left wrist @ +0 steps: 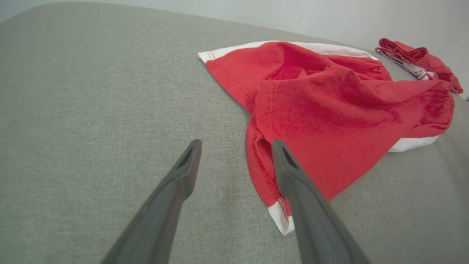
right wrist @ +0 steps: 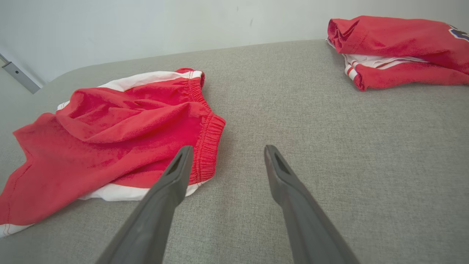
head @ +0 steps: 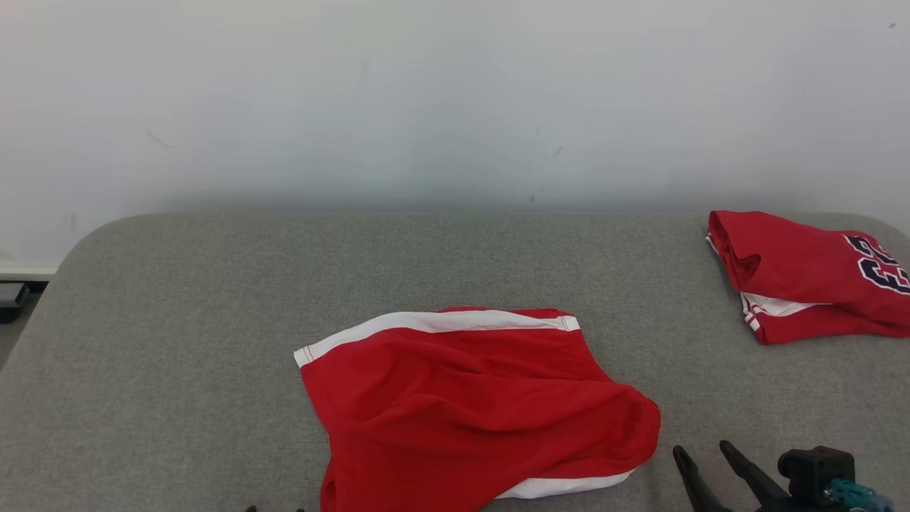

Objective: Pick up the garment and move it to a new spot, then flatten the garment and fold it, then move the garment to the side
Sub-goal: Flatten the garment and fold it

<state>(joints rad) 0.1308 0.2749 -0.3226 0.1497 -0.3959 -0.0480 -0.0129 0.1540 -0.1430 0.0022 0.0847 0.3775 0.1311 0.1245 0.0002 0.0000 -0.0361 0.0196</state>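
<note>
The only writing you can find is on the second red garment, which lies folded at the far right of the table. It carries dark numerals with white outlines, but the picture edge cuts them off, so you cannot read them with certainty. The garment you are after is a pair of red shorts with a white stripe. It lies rumpled at the middle of the table's near side, and you can see no label on it.

Your left fingers stand spread wide and hold nothing. One tip is above bare table, and the other is over the hem at a leg corner; whether it touches the cloth you cannot tell. Your right fingers are also spread wide and empty, just beside the elastic waistband.
</note>
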